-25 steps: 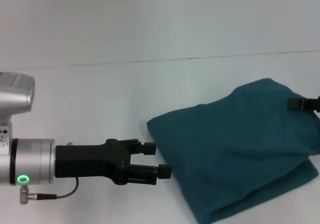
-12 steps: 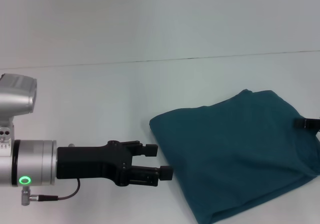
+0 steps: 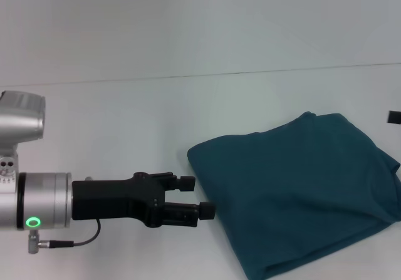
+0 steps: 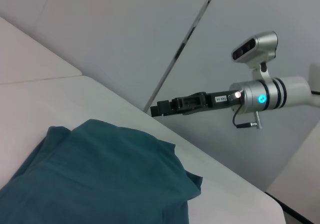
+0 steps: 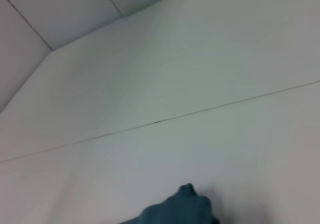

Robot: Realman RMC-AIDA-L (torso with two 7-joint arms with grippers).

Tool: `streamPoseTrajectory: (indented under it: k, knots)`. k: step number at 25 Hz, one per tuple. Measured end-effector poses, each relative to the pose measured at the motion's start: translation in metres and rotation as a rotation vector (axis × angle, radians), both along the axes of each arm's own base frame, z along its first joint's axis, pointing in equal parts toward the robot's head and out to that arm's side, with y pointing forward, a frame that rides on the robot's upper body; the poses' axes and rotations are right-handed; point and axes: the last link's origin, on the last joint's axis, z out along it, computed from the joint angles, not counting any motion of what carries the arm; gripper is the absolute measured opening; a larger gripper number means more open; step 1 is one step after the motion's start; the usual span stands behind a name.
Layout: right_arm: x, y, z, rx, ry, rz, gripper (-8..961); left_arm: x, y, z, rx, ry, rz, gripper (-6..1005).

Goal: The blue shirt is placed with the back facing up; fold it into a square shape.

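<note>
The blue shirt (image 3: 301, 186) lies folded in a thick, roughly square bundle on the right of the white table, plain side up. It also shows in the left wrist view (image 4: 100, 174), and one corner in the right wrist view (image 5: 177, 209). My left gripper (image 3: 197, 197) hovers just left of the bundle's near-left edge, open, with nothing between its fingers. Only a black tip of my right gripper (image 3: 395, 117) shows at the right edge, clear of the cloth. The left wrist view shows my right gripper (image 4: 154, 109) stretched out above and behind the shirt.
The white table (image 3: 125, 123) has a thin seam (image 3: 188, 76) running across it behind the shirt. Bare tabletop spreads to the left and behind the bundle. The table's corner (image 4: 277, 204) shows in the left wrist view.
My right gripper has drawn off the shirt's far right edge and out to the right. The raised cloth there has settled flat. The left gripper has barely moved.
</note>
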Motion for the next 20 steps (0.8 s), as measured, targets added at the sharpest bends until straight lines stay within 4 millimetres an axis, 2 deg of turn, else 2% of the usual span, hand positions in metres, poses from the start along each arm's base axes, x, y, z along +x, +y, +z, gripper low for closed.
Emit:
streamPoseTrajectory:
  k: [6, 11, 20]
  knots:
    - [-0.019, 0.018, -0.013, -0.122, 0.019, -0.065, 706, 0.000, 0.003, 0.000, 0.014, 0.004, 0.007, 910]
    - [-0.030, 0.027, -0.028, -0.189, 0.031, -0.109, 764, -0.001, 0.005, 0.001, 0.026, 0.008, 0.014, 910]
    - [-0.034, 0.040, -0.048, -0.172, 0.049, -0.141, 739, -0.006, 0.006, 0.003, 0.040, 0.019, 0.017, 910]
